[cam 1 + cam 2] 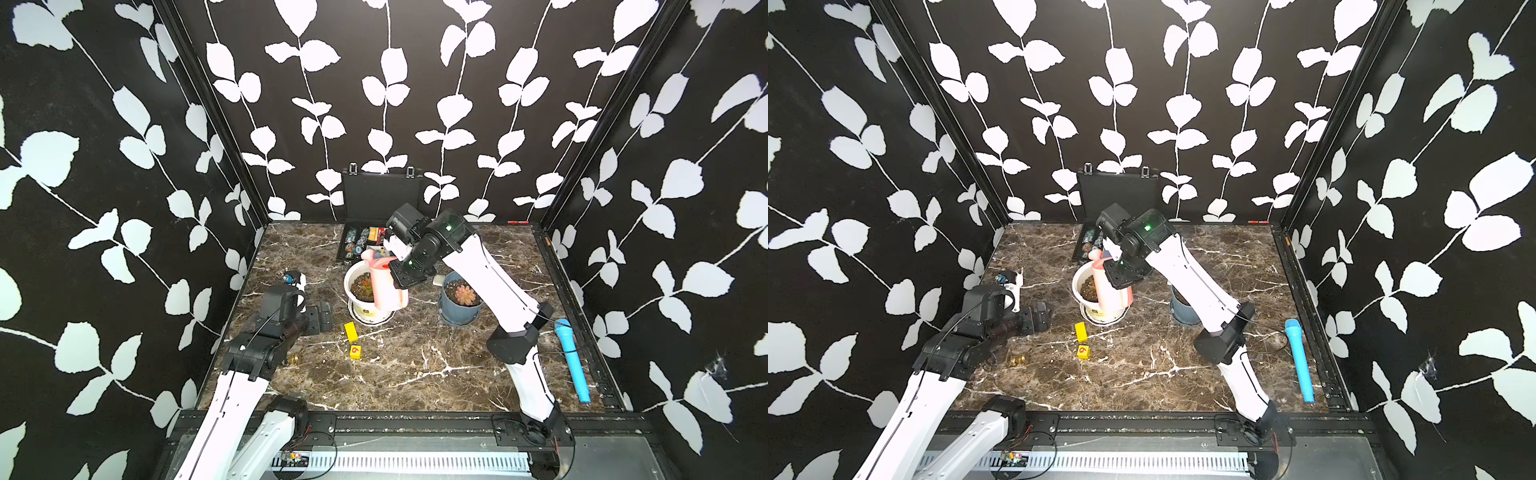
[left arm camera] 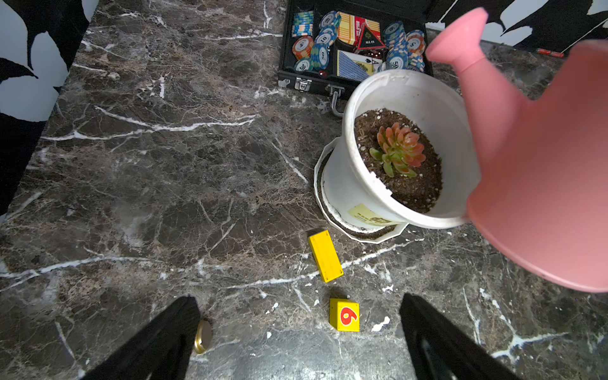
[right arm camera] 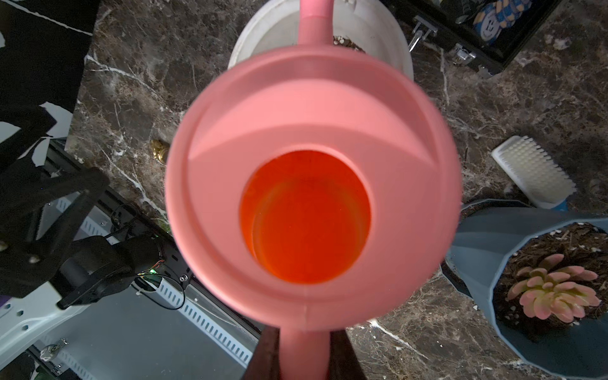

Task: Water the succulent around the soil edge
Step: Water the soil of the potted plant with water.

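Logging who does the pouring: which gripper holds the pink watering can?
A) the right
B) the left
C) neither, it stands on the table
A: the right gripper is shut on the handle of the watering can; the left gripper is open and empty.

We see the pink watering can [image 1: 386, 289] hanging over the white pot [image 1: 348, 279], covering the side toward the blue-grey pot [image 1: 451, 309]. The right arm [image 1: 486, 270] fills the gap between the two pots. Behind the white pot, the open chip case [image 1: 360, 243] sits just beside it. In front, a yellow block [image 1: 351, 331] and a numbered cube [image 1: 355, 352] stand near. On the pot's other side we find a wide bare stretch of desk [image 2: 164, 164].
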Tool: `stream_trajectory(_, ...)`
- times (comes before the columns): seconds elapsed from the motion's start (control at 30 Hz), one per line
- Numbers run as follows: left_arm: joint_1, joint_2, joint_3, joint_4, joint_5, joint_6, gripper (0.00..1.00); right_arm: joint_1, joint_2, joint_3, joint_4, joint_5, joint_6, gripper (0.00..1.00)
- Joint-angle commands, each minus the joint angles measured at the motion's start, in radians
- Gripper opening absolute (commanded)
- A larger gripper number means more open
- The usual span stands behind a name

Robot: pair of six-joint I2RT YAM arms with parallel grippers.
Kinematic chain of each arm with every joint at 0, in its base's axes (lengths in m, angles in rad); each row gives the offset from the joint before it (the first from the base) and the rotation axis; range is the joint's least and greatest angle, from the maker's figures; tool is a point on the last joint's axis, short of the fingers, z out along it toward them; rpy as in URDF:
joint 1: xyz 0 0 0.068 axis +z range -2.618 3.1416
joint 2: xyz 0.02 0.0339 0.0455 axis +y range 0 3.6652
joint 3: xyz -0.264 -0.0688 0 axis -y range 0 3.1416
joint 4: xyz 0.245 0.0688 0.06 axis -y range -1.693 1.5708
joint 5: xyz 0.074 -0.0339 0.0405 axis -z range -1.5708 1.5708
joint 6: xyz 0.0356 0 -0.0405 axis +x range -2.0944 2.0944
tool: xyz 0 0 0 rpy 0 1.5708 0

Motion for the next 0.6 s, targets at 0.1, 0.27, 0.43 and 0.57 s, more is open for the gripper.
stream_trajectory(0.1,0.006,-0.015,0.004,-0.003,0.005,-0.004,0.99,0.035,0.009,0.027,-0.126,-0.008,0.014,0.00)
stream_trajectory(0.27,0.006,-0.014,0.003,-0.003,0.005,-0.004,0.99,0.059,0.011,0.032,-0.129,-0.008,0.015,0.00)
stream_trajectory(0.43,0.007,-0.015,0.003,-0.003,0.006,-0.005,0.99,0.072,-0.003,0.026,-0.137,0.002,0.018,0.00)
stream_trajectory(0.57,0.007,-0.016,0.004,-0.003,0.005,-0.005,0.99,0.085,-0.018,0.009,-0.143,0.008,0.021,0.00)
